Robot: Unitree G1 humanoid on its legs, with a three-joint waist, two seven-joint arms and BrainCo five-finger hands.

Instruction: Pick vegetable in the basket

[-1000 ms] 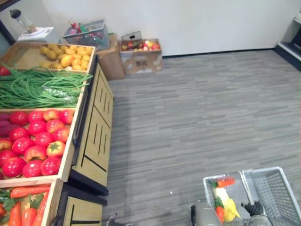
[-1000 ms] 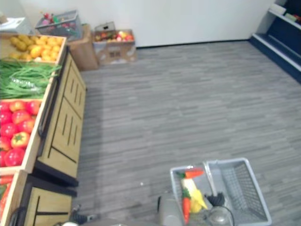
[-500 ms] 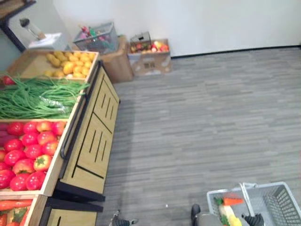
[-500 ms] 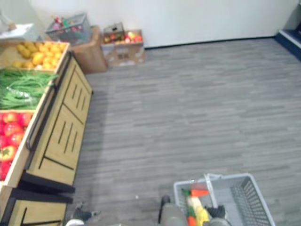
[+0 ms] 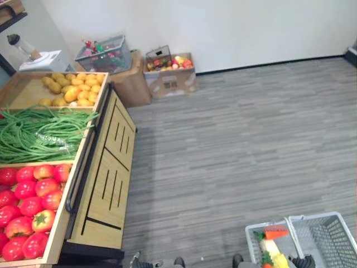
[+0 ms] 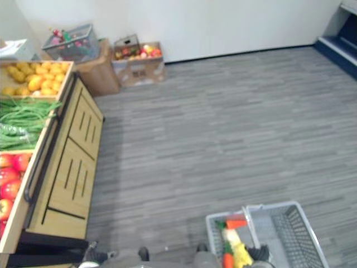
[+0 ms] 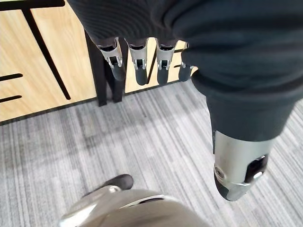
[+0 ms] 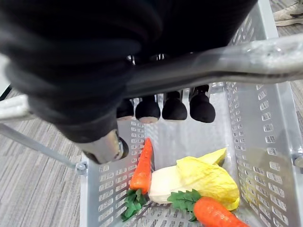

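A grey plastic basket (image 5: 329, 234) hangs at my lower right, and my right hand (image 8: 175, 106) is shut on its metal handle (image 8: 236, 59). Inside lie two carrots (image 8: 142, 168) and a pale yellow cabbage (image 8: 203, 177); the carrot (image 5: 273, 233) also shows from above. My left hand (image 7: 139, 59) hangs open over the grey floor beside the wooden stand's base (image 7: 42, 71), holding nothing. On the stand (image 5: 109, 184) at my left lie red tomatoes (image 5: 28, 195), green beans (image 5: 39, 134) and yellow produce (image 5: 70, 89).
By the far wall stand a cardboard box of fruit (image 5: 170, 72) and a wire basket (image 5: 106, 47) on another box. A dark step (image 6: 340, 42) sits at the far right. Grey plank floor (image 5: 240, 145) stretches between the stand and the wall.
The whole picture has shifted, so the camera has moved: the stand now sits lower and the carrot crate has left the picture. The basket stays in my right hand.
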